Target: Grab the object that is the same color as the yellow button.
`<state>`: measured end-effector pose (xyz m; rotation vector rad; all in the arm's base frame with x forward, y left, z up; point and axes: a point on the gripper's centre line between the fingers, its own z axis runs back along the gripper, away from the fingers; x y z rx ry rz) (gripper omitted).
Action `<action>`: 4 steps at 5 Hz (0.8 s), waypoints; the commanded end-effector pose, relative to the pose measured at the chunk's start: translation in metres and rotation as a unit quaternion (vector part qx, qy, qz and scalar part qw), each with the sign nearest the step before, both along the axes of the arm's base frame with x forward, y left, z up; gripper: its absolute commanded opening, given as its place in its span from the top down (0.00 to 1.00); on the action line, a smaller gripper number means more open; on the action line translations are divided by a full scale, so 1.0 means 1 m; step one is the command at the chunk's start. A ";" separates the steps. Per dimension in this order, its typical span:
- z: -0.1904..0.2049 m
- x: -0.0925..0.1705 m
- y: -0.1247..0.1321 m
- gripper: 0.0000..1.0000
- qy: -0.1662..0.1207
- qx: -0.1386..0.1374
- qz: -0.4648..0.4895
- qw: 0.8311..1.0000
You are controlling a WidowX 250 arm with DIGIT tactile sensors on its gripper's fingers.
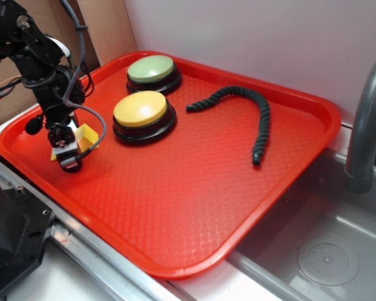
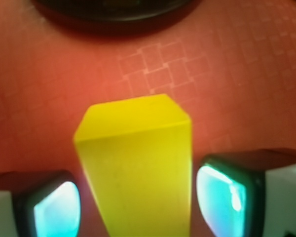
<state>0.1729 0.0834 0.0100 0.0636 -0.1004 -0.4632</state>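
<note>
The yellow wedge block [image 1: 88, 134] lies on the red tray [image 1: 175, 207] at its left side, just left of the yellow button [image 1: 141, 108]. My gripper [image 1: 66, 150] is down at the tray, around the wedge. In the wrist view the wedge [image 2: 138, 163] stands between my two fingers [image 2: 56, 207]. The right pad is almost against it and a narrow gap shows at the left pad. The jaws are open. The button's black base [image 2: 113, 12] shows at the top edge of the wrist view.
A green-topped button [image 1: 151, 68] sits behind the yellow one. A black twisted rope [image 1: 254, 110] lies on the tray's right half. A grey faucet [image 1: 363, 125] and sink basin [image 1: 326, 251] are to the right. Cardboard [image 1: 106, 25] stands behind the arm.
</note>
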 end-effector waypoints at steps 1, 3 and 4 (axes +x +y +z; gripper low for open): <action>0.000 0.010 0.000 1.00 0.009 0.010 -0.009 1.000; 0.030 0.007 -0.007 1.00 0.009 -0.027 0.081 0.996; 0.063 0.005 -0.019 1.00 0.014 -0.034 0.133 0.990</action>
